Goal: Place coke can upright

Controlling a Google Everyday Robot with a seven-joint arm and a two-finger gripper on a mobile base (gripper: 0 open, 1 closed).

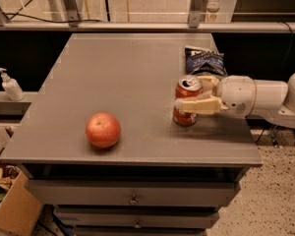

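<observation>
The coke can is a small red can with a silver top. It stands upright on the grey table, right of the middle. My gripper reaches in from the right on a white arm. Its cream fingers are open around the can's middle, one in front and one behind. The can's base looks to be resting on the table top.
A round red-orange fruit sits near the table's front left. A dark blue snack bag lies behind the can near the right edge. A white pump bottle stands on a ledge left of the table. Drawers are below the front edge.
</observation>
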